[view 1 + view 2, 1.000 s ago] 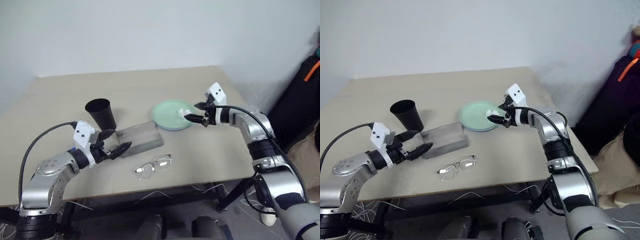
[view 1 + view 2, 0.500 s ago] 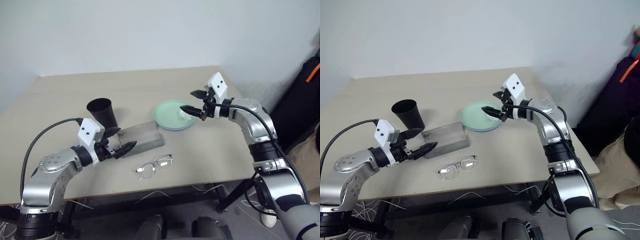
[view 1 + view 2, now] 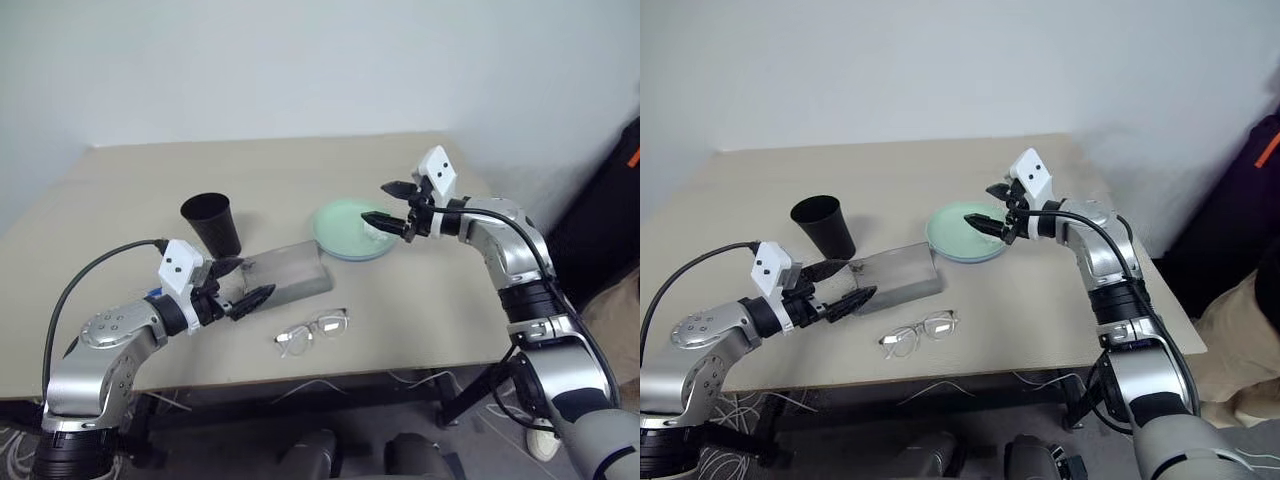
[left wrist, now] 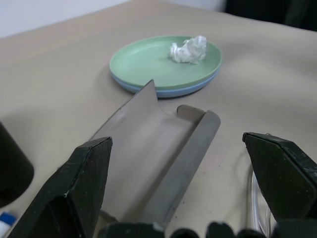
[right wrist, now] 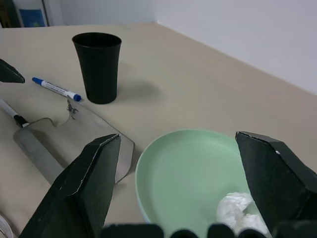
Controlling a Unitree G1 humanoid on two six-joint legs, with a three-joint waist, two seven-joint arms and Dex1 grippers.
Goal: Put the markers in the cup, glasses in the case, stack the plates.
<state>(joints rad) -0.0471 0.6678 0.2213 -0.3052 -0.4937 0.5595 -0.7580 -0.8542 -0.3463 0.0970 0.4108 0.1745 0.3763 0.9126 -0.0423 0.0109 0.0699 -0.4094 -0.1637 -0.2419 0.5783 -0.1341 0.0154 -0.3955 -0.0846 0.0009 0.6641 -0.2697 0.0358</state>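
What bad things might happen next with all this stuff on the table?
The left gripper hovers open right at the case, so it might shove it into the glasses beside it. The markers lie close to the cup; a clumsy grab might tip it. The crumpled paper sits on the stacked plates and might fall off.

I see the black cup (image 3: 210, 222) standing upright near the middle of the table, mouth up. Just beside it the grey case (image 3: 287, 275) lies with its lid open, nothing inside as far as I can see. The wire-framed glasses (image 3: 312, 332) rest flat on the table in front of the case, near the front edge. The mint green plate (image 3: 350, 229) sits stacked on the light blue plate (image 4: 163, 92). Two markers (image 5: 55, 89) lie on the table near the cup and case.
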